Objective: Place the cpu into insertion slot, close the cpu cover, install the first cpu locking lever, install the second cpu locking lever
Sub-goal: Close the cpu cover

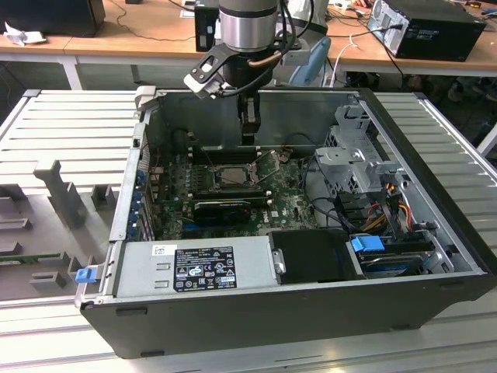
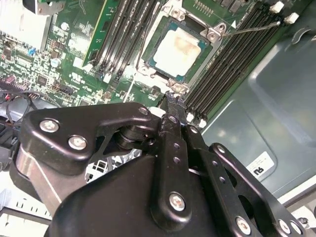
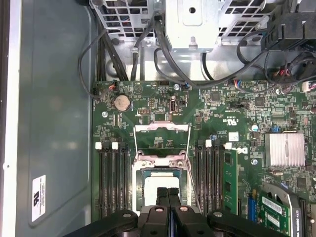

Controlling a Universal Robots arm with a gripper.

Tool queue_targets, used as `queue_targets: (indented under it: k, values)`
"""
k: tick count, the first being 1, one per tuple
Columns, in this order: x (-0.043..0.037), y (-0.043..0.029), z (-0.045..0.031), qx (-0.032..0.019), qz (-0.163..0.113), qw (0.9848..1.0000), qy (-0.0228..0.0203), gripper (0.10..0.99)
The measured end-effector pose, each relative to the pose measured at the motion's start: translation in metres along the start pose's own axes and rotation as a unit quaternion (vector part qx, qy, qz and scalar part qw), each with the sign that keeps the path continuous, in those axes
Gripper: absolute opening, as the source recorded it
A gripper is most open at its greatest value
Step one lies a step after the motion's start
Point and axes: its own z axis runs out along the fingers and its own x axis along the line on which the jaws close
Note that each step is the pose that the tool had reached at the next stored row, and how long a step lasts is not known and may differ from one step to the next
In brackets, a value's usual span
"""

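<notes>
Closest to the exterior camera stands the open computer case point(image 1: 311, 311), resting on the ribbed grey bench point(image 1: 70, 124) with its side panel off. Along the case's near edge lies the grey power supply point(image 1: 194, 268), and behind it the green motherboard point(image 1: 291, 206) covers the case floor towards the far wall. The arm reaches down into the case from above. Its black pincer point(image 1: 248, 140) hangs near the far wall, over the middle of the motherboard.

In both wrist views the pincer point(image 3: 168, 190) point(image 2: 170, 96) has its two fingers pressed together with nothing between them, the tips poised just above one edge of the socket. The cpu cover point(image 3: 161, 128) is swung back open, and green board shows through its window. The insertion slot point(image 3: 139, 185) sits between two banks of black memory slots point(image 3: 111, 177). The cpu point(image 3: 155, 180) point(image 2: 177, 52) lies flat inside it, silvery top up. A thin locking lever point(image 2: 252, 27) angles out across the memory slots beside the socket.
</notes>
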Motion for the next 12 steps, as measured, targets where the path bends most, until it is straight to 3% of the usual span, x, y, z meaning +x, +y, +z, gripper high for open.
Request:
queue_targets:
  k: [6, 12]
  values:
    - [0.0001, 0.0067, 0.0005, 0.0000, 0.000, 1.0000, 0.0000, 0.106]
    - [0.0004, 0.0211, 0.0015, 0.0000, 0.000, 1.0000, 0.0000, 0.106]
